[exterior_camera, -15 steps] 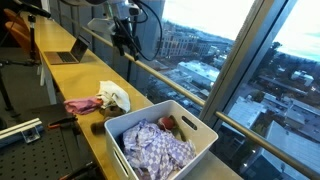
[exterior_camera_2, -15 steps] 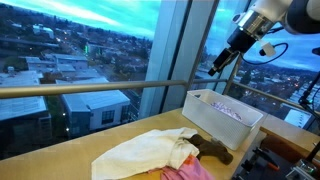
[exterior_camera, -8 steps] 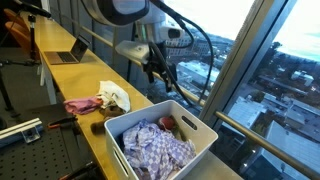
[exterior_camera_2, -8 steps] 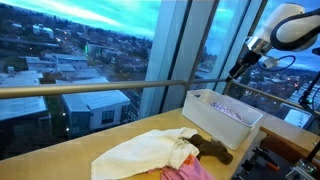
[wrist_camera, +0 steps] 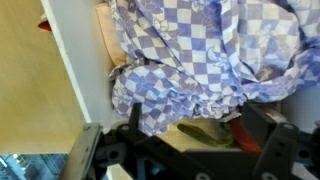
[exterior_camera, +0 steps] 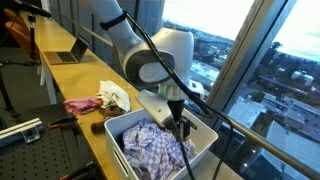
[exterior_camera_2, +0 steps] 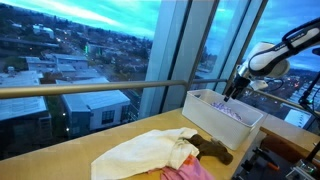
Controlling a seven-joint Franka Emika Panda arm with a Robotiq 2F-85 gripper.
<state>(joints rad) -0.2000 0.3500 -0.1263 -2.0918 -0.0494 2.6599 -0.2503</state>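
My gripper (exterior_camera: pixel 181 127) hangs open just above the far end of a white plastic bin (exterior_camera: pixel 207 134), with nothing between its fingers. A blue-and-white checkered cloth (exterior_camera: pixel 152 147) fills most of the bin. In the wrist view the gripper (wrist_camera: pixel 200 130) comes in from the bottom, its dark fingers (wrist_camera: pixel 263 122) spread wide. Between them lie the cloth's (wrist_camera: pixel 200 50) edge, a green item (wrist_camera: pixel 198 128) and a red item (wrist_camera: pixel 246 138) on the bin floor. In an exterior view the gripper (exterior_camera_2: pixel 232 93) is at the bin's (exterior_camera_2: pixel 214 116) rim.
On the wooden counter beside the bin lie a pink cloth (exterior_camera: pixel 82 104), a white cloth (exterior_camera: pixel 115 95) and a brown object (exterior_camera: pixel 98 127). A laptop (exterior_camera: pixel 68 55) sits farther back. A metal railing (exterior_camera_2: pixel 90 90) and large windows run along the counter's edge.
The arm has swung from high near the window down and across to the bin. The gripper stayed open throughout.
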